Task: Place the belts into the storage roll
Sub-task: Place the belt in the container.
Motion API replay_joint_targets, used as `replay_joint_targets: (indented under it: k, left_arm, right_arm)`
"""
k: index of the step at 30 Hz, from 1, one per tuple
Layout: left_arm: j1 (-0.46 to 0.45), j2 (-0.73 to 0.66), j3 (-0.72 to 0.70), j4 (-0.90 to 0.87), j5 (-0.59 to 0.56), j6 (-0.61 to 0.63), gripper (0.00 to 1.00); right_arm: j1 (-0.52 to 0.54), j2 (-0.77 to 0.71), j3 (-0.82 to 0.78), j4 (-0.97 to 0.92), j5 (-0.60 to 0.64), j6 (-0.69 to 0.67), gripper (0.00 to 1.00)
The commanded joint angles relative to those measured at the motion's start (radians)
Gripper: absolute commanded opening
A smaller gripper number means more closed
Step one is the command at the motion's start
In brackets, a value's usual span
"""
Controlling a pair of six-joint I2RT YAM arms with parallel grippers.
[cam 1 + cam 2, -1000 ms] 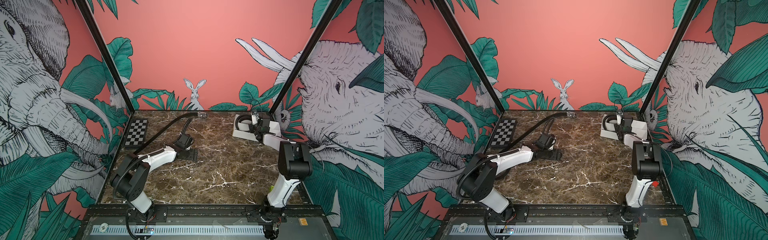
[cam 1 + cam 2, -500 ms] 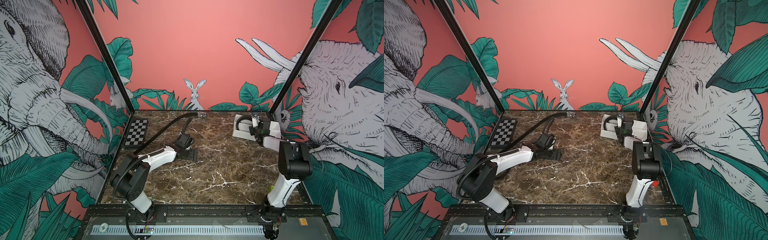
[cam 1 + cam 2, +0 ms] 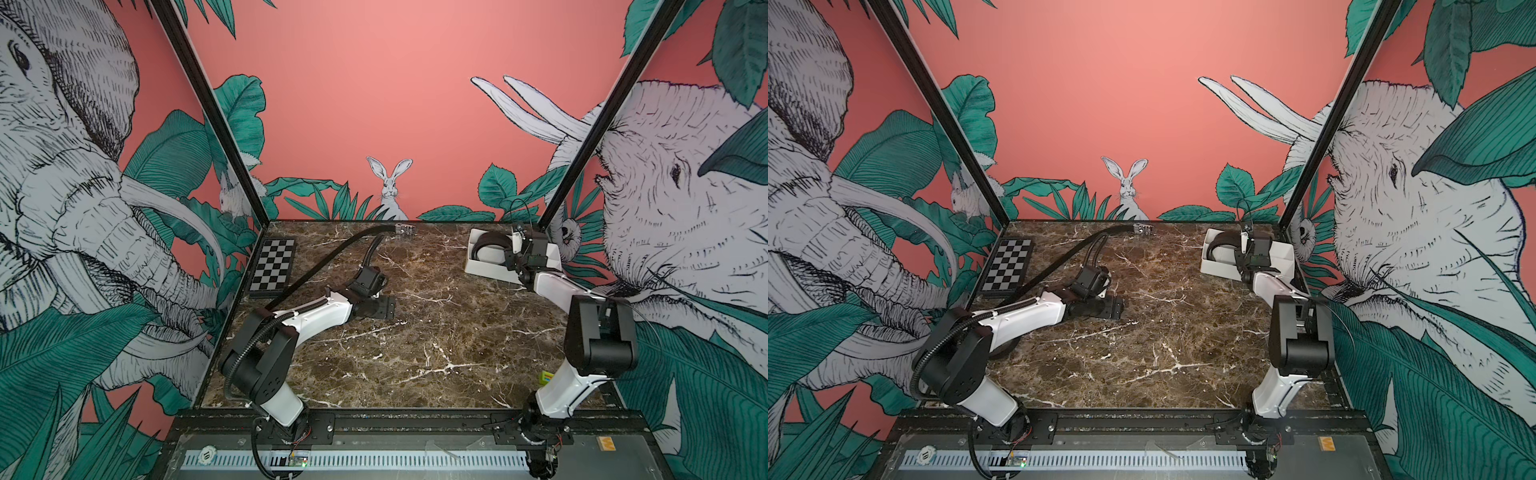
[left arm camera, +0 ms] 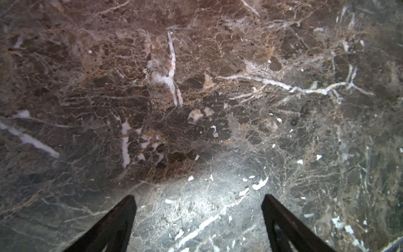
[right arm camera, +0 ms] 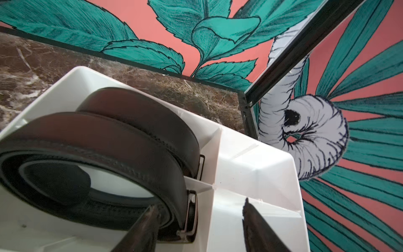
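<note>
Belts (image 5: 109, 139) sit coiled in storage roll (image 5: 250, 170), right hand (image 5: 199, 204) parted.

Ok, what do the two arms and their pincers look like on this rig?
The left arm and right arm match: glossy white link shells, bulky black joint housings. A ribbed black hose loops along the left one. The left pincer and right pincer have plain black tapered fingers.

belts (image 5: 109, 141): two dark coils inside | storage roll (image 5: 250, 170): white, far-right corner
</note>
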Motion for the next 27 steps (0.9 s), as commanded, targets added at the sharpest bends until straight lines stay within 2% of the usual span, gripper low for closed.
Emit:
replay_joint_targets:
  k: [1,9,12,13,19,23,27]
  left_arm:
    - [0.005,-0.054,-0.001,-0.005,-0.021,0.007,0.93]
    - [0.017,-0.085,0.036,-0.095,-0.065,0.001,0.93]
    - [0.047,-0.123,0.038,-0.162,-0.099,-0.018,0.94]
    - [0.063,-0.137,0.035,-0.182,-0.104,-0.026,0.94]
    - [0.216,-0.240,0.006,-0.332,-0.151,-0.049,0.93]
    - [0.381,-0.301,0.015,-0.455,-0.182,-0.034,0.92]
    - [0.504,-0.375,-0.012,-0.584,-0.253,-0.088,0.91]
  right_arm:
    - [-0.002,-0.078,0.036,-0.131,0.004,0.090,0.67]
    - [0.065,-0.235,0.046,-0.465,-0.074,0.256,0.82]
    - [0.119,-0.297,0.011,-0.548,-0.120,0.306,0.97]
    - [0.140,-0.312,0.000,-0.567,-0.135,0.325,0.98]
    - [0.304,-0.402,-0.076,-0.601,-0.190,0.404,0.98]
    - [0.403,-0.368,-0.025,-0.688,-0.237,0.433,0.98]
    - [0.511,-0.329,0.020,-0.730,-0.181,0.439,0.98]
